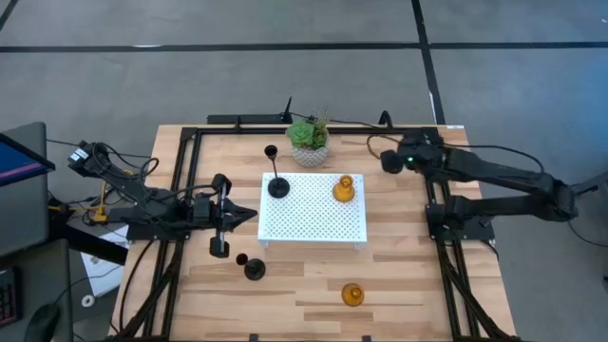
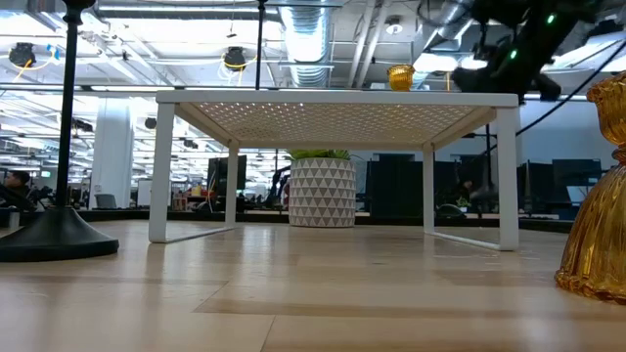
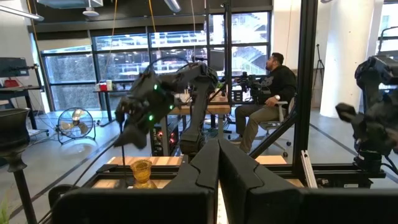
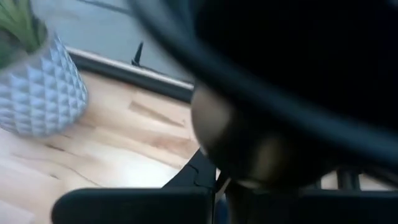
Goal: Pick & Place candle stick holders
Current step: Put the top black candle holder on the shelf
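Amber holder sits closest on the table, front right; tall black holder front left. White perforated rack mid-table carries another tall black holder and a second amber holder. Potted plant behind rack. Left tool just left of the rack, fingers closed together, empty. Right tool near the back right; can't tell its state.
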